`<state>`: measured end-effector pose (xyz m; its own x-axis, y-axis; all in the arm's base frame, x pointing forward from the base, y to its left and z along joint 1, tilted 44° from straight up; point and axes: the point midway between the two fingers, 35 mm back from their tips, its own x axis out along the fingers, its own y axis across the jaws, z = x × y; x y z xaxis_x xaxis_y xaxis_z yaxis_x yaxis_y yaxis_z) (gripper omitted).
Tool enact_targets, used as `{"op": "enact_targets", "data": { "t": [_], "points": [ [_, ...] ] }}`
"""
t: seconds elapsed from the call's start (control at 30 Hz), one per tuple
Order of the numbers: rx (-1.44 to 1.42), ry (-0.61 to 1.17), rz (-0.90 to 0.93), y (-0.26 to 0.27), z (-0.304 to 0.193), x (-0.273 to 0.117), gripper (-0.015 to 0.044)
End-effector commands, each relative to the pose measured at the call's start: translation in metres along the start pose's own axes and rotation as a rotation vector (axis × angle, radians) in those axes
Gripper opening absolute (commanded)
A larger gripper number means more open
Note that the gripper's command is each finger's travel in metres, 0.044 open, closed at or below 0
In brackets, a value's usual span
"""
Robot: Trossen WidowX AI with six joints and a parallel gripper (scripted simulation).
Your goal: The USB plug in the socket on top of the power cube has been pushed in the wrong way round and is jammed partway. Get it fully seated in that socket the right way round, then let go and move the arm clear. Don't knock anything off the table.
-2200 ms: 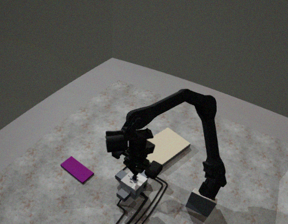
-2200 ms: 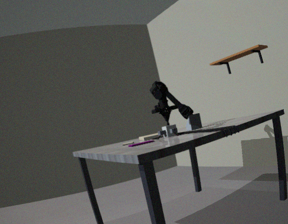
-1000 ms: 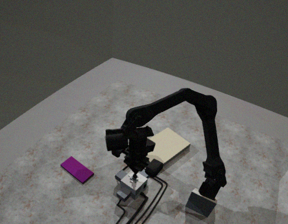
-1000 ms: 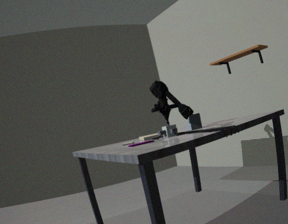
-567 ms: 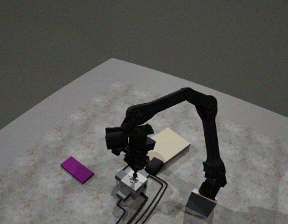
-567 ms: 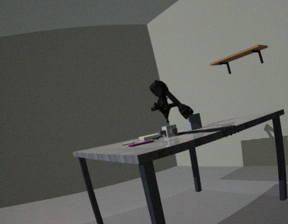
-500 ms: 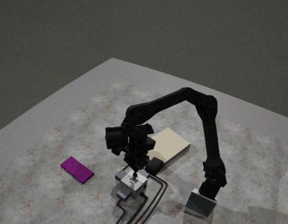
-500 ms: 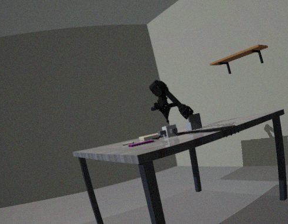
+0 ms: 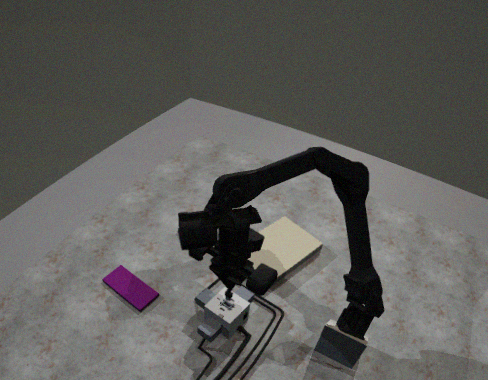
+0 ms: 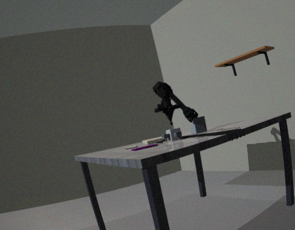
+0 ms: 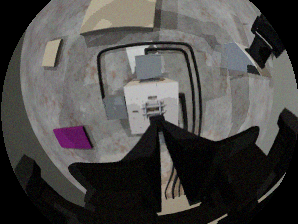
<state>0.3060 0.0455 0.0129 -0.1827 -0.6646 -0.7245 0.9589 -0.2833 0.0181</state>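
Observation:
The power cube (image 9: pixel 238 303) (image 10: pixel 170 134) (image 11: pixel 139 94) stands on the table, its white top face up, with grey adapters at its sides. My gripper (image 9: pixel 229 288) (image 10: pixel 171 123) (image 11: pixel 158 125) points straight down over the top face, shut on the small dark USB plug (image 9: pixel 229 295) (image 11: pixel 157 117). Small silvery parts show on the top face right by the plug in the wrist view. The fingertips hide most of the plug. Its way round, and whether its metal end is in the socket or just above it, cannot be told.
A magenta slab (image 9: pixel 131 287) (image 10: pixel 144 147) (image 11: pixel 73 137) and a cream box (image 9: pixel 293 242) (image 11: pixel 120 15) lie near the cube. A small cream block (image 11: pixel 52 53) lies farther off. Black cables (image 9: pixel 278 312) (image 11: pixel 192 70) loop around the cube. The arm's base block (image 9: pixel 341 347) stands beyond them.

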Motion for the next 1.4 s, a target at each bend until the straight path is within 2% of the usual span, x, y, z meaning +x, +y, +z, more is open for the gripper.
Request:
{"op": "enact_targets", "data": {
  "t": [0.0, 1.37],
  "points": [
    [-0.024, 0.001, -0.002, -0.0002, 0.0, -0.0001, 0.0],
    [-1.086, 0.0, -0.002, -0.0003, 0.0003, 0.0009, 0.0]
  ]
}}
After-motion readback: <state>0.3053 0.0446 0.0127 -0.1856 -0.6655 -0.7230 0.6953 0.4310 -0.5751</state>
